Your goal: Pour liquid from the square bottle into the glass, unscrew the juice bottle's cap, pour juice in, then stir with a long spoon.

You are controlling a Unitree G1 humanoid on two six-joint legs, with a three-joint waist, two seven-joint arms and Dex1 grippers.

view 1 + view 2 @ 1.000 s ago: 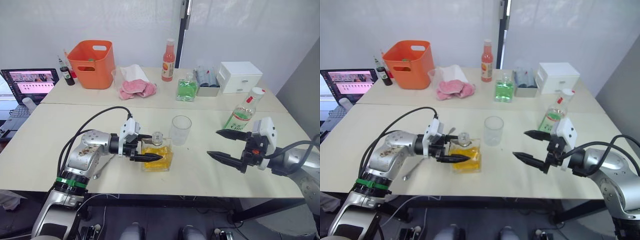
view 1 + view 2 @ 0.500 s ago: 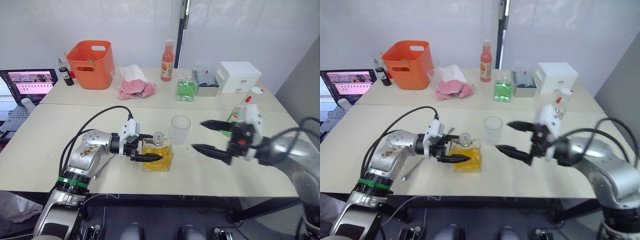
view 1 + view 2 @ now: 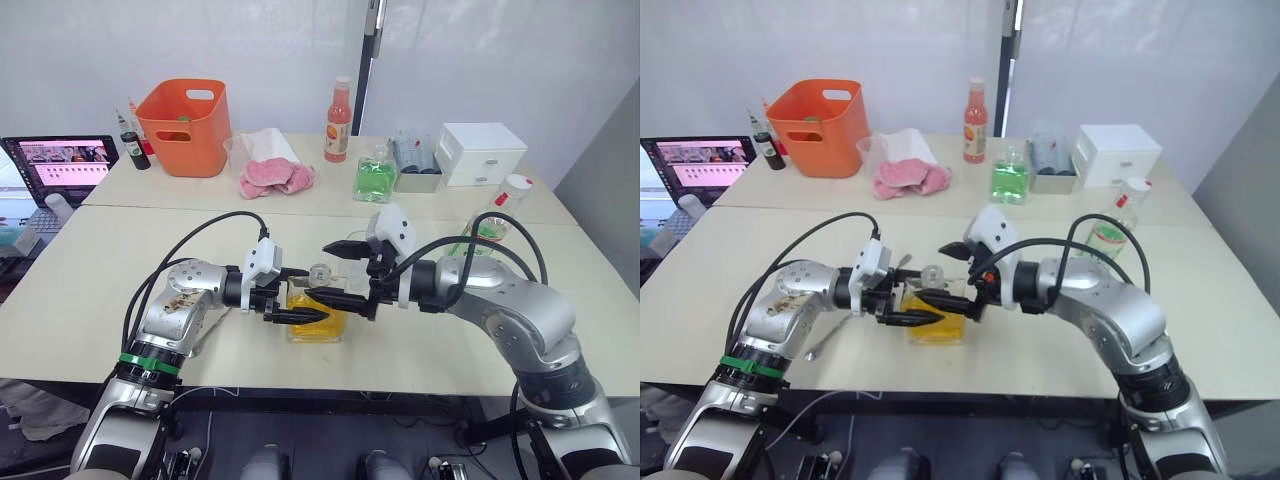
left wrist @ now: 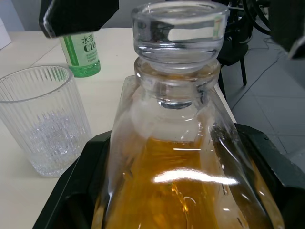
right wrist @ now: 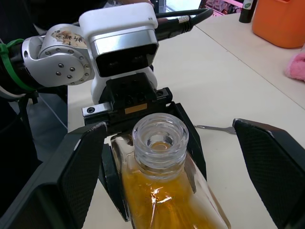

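From the head views, 2 pale tables (image 3: 90, 290) stand pushed together, with a white wall behind and a dark pole going up it. On the far table sit an orange bin (image 3: 186, 127), a pink cloth (image 3: 274, 178), a tall pale-capped bottle (image 3: 339, 120), a green bottle (image 3: 374, 177) and a white box (image 3: 482, 153). A laptop (image 3: 60, 163) is off to the robot's left. On the near table the square bottle (image 3: 316, 312) stands upright with orange-yellow liquid (image 3: 318, 325) in it. The left gripper (image 3: 300, 295) has 1 finger on each side of the bottle's body, closed against it. The right gripper (image 3: 342, 272) is spread wide at the bottle's neck, 1 finger high and 1 low, holding nothing. The juice bottle (image 3: 490, 226) with its white cap (image 3: 517, 183) stands behind the right arm. A spoon (image 3: 832, 338) lies by the left arm.

In the left wrist view, the bottle's clear stopper (image 4: 179, 29) is on top. The black fingers (image 4: 81, 186) press both sides of the bottle. The ribbed glass (image 4: 44, 118) stands empty just beside it, with the juice bottle farther off.

In the right wrist view, the right fingers (image 5: 81, 176) are far apart with the stopper between them, not touching it.
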